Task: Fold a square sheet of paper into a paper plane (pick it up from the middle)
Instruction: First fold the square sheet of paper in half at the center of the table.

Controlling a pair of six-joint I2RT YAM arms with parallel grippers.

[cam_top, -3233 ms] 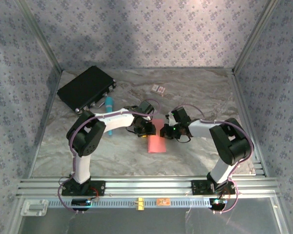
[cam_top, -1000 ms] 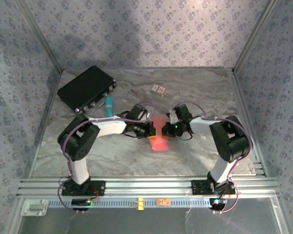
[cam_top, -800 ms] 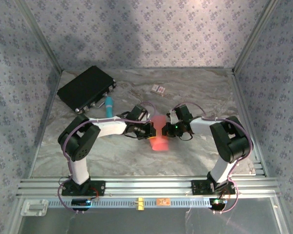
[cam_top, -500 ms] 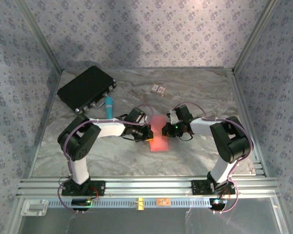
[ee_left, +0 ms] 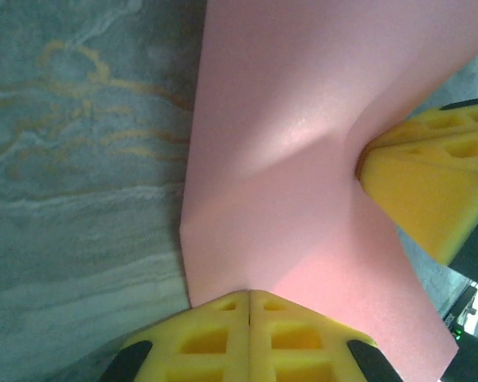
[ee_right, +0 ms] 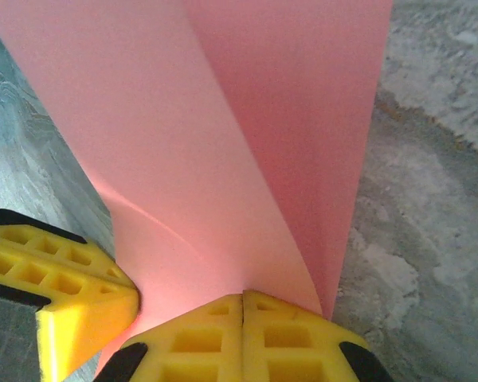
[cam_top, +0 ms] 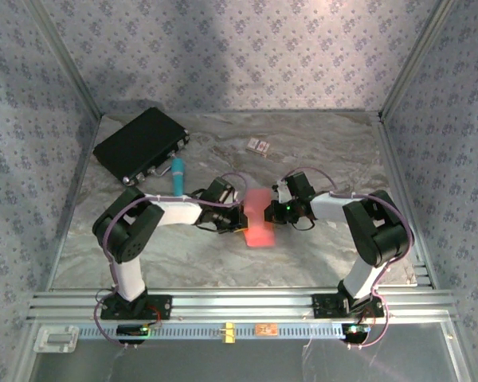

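Near the middle of the marbled table [cam_top: 327, 255], the salmon-pink sheet of paper [cam_top: 259, 221] hangs between the two arms, its long side running toward and away from the bases; the left gripper [cam_top: 240, 220] meets its left edge and the right gripper [cam_top: 274, 212] its right edge, straight across from each other; both are clamped tight on the paper, neither one slack; in the left wrist view the yellow fingers [ee_left: 207, 338] press together with no gap and the sheet's edge is caught at their tips; the pink surface spreads away from them with a soft bend across it, while the other arm's yellow tips bite the opposite edge at the right of that frame; in the right wrist view the sheet shows two layers folded over one another along a slanting crease, both pinched at the closed tips; whether the paper's near end touches the table I cannot tell; the black case [cam_top: 141, 143], the teal marker [cam_top: 177, 169] and the tiny patterned card [cam_top: 259, 146] lie well apart from it, farther back on the table.
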